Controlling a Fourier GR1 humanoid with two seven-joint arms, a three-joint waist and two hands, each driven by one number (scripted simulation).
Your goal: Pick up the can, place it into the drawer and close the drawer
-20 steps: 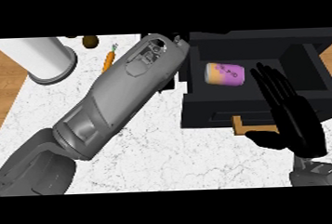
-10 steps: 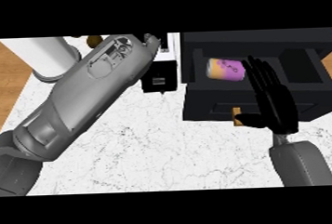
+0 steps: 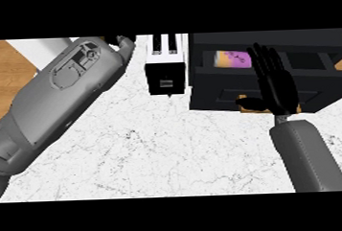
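The can (image 3: 233,58), purple with a yellow end, lies on its side inside the open black drawer (image 3: 215,89) at the upper right. My right hand (image 3: 275,82) is open, its straight fingers laid flat against the drawer's front and pointing away from me, the thumb low at the left. My left forearm runs from the lower left up to the top centre. Only a small black part of my left hand (image 3: 120,41) shows at the top edge, away from the drawer.
A white and black toaster (image 3: 165,65) stands just left of the drawer. The white marble counter (image 3: 168,151) fills the middle and front. Wooden floor (image 3: 6,70) shows past the counter's left edge.
My right hand has moved from in front of the drawer up onto its front panel. Less of the drawer's opening shows. The toaster has come into full view, and my left arm has shifted left.
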